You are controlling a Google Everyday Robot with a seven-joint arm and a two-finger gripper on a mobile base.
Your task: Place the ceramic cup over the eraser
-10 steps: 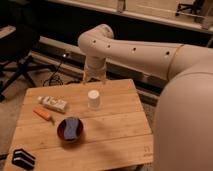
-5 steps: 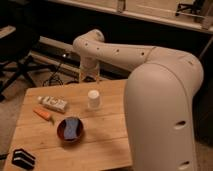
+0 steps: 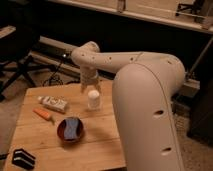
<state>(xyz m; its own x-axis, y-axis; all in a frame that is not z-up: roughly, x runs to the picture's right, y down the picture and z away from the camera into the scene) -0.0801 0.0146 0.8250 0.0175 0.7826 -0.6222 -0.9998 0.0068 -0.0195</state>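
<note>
- The white robot arm [image 3: 150,95] is seen filling the right side of the view. From its thick foreground segment a slimmer link is stretched left to a bent joint above the table's far edge, and from there it is turned downward.
- The wooden table [image 3: 102,137] is seen beneath it, made of pale planks. 5 loose things are carried on it.
- A dark office chair [image 3: 15,52] is made out on the floor to the left of the table, with cables [image 3: 55,77] lying beside it.
- A dark red-brown bowl [image 3: 70,129] with blue contents is placed in front of the table's middle, towards the left.
- The gripper [image 3: 90,86] is held at the lower end of the arm, pointing down, just above and behind the ceramic cup. It is open with nothing held in it, but how wide cannot be told, and contact with the cup cannot be told either.
- A white labelled bottle is laid on its side at the left, level with the cup and apart from it.
- The ceramic cup [image 3: 93,99], plain white and cylindrical, is stood upright on the table near the middle of the far half, to the right of the bottle and behind the bowl.
- The eraser [image 3: 23,158], black with thin pale lines, is found at the front-left corner of the table, well apart from the cup, and is left uncovered.
- An orange carrot [image 3: 44,114] is laid slantwise between the bottle and the bowl.
</note>
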